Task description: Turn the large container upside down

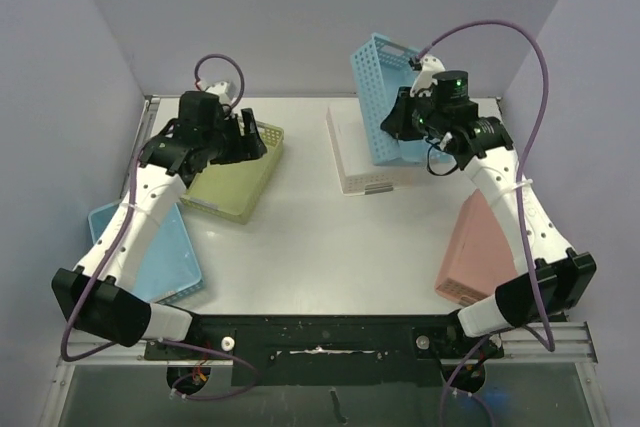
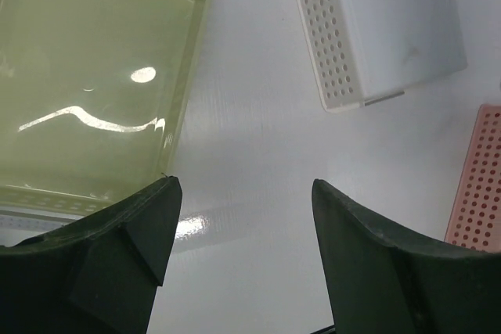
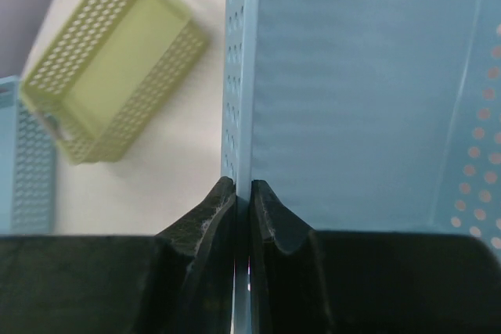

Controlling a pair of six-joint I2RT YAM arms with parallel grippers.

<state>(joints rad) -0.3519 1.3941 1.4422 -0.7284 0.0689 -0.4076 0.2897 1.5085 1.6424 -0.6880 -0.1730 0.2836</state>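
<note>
Your right gripper (image 3: 243, 185) is pinched tight on one perforated side wall of the large blue container (image 1: 375, 77), one finger on each face of the wall. The container is off the table (image 1: 320, 237), tipped up on edge over the far right part, near the back edge. It hangs over a white container (image 1: 355, 162) lying bottom-up on the table there; can't tell from the top view if the two touch.

Your left gripper (image 2: 243, 193) has its jaws wide apart, nothing between them, and hovers over the right rim of the green basket (image 1: 235, 182) at the far left of the table. A second, light blue basket (image 1: 165, 257) sits at the near left edge by the left arm. A pink basket (image 1: 475, 247) lies bottom-up at the near right edge, beside the right arm.
</note>
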